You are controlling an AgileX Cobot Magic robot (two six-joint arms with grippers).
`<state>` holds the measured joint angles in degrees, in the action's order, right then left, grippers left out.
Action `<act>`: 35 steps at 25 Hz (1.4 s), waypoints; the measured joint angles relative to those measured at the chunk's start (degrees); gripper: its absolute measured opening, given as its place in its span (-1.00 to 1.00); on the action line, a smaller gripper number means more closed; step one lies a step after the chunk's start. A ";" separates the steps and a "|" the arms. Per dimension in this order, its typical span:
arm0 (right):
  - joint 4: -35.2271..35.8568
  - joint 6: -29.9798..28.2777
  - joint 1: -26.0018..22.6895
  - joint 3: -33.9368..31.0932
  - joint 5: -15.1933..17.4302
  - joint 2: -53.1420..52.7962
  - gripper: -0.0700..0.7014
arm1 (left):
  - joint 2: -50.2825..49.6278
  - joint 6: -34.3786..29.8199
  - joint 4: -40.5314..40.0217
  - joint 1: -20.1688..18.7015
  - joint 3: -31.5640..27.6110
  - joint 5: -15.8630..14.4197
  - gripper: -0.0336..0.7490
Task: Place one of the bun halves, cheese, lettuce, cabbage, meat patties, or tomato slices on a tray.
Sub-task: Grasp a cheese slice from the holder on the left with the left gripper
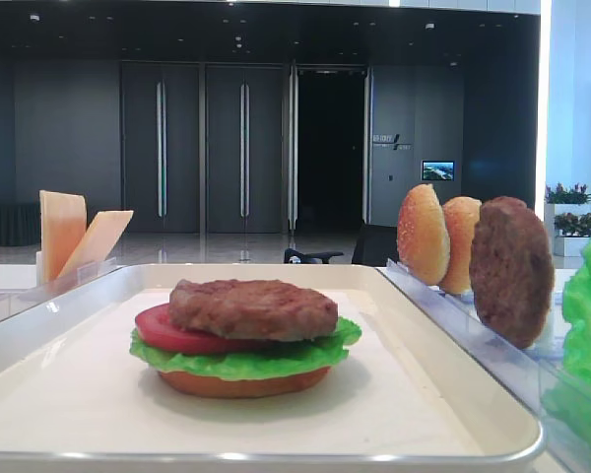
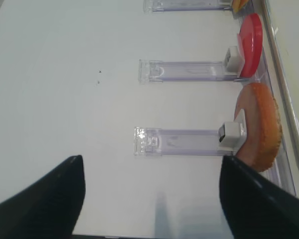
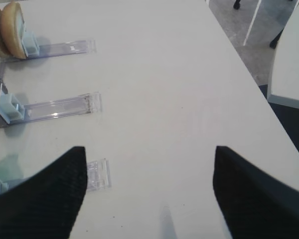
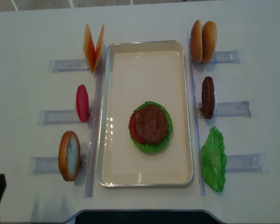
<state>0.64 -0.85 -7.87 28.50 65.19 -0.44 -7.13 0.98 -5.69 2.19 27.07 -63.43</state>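
Resting in the middle of the tray (image 4: 113, 112) is a half-built burger: a flat bun half (image 1: 244, 382) at the bottom, then a lettuce leaf (image 1: 238, 362), then a tomato slice (image 1: 167, 333) that shows on the left side, and a meat patty (image 4: 151, 123) on top. The tray lies on a white table (image 4: 32, 32) between two rows of clear plastic racks (image 4: 67, 65). On the left row, from the far end to the near end, stand two cheese slices (image 4: 93, 46) that lean apart like a V, one red tomato slice on its edge (image 4: 82, 103), and one orange-brown bun half on its edge (image 4: 69, 155). On the right row stand two bun halves (image 4: 203, 41) pressed side by side, then a second meat patty (image 4: 207, 97) upright in its rack, and then a second lettuce leaf (image 4: 213, 159), which lies near the right rim of the tray. The left gripper (image 2: 152, 199) hangs above the table with its two dark fingers (image 2: 45, 199) spread wide apart and nothing between them; the bun half on its edge and the red tomato slice are in front of it, on the right in the wrist view. The right gripper (image 3: 149, 191) also has its fingers (image 3: 259, 194) spread wide with only bare table between them, and the ends of the racks lie to its left.
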 joint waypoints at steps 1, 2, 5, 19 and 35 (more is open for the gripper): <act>0.00 0.00 0.00 0.00 0.00 0.00 0.56 | 0.00 0.00 0.00 0.00 0.00 0.00 0.73; 0.00 0.00 0.00 0.00 0.00 0.00 0.56 | 0.00 0.00 0.00 0.00 0.00 0.00 0.73; 0.00 0.00 0.00 0.00 0.00 0.00 0.56 | 0.63 0.00 0.00 0.00 0.00 0.00 0.73; 0.00 0.00 0.00 0.00 0.00 0.00 0.56 | 0.42 0.00 0.00 0.00 0.00 0.00 0.73; 0.00 0.00 0.00 0.00 0.00 0.00 0.56 | -25.79 1.05 0.00 0.00 10.00 0.05 0.73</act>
<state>0.64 -0.85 -7.87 28.50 65.19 -0.44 -32.92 2.03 -5.69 2.19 37.07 -63.38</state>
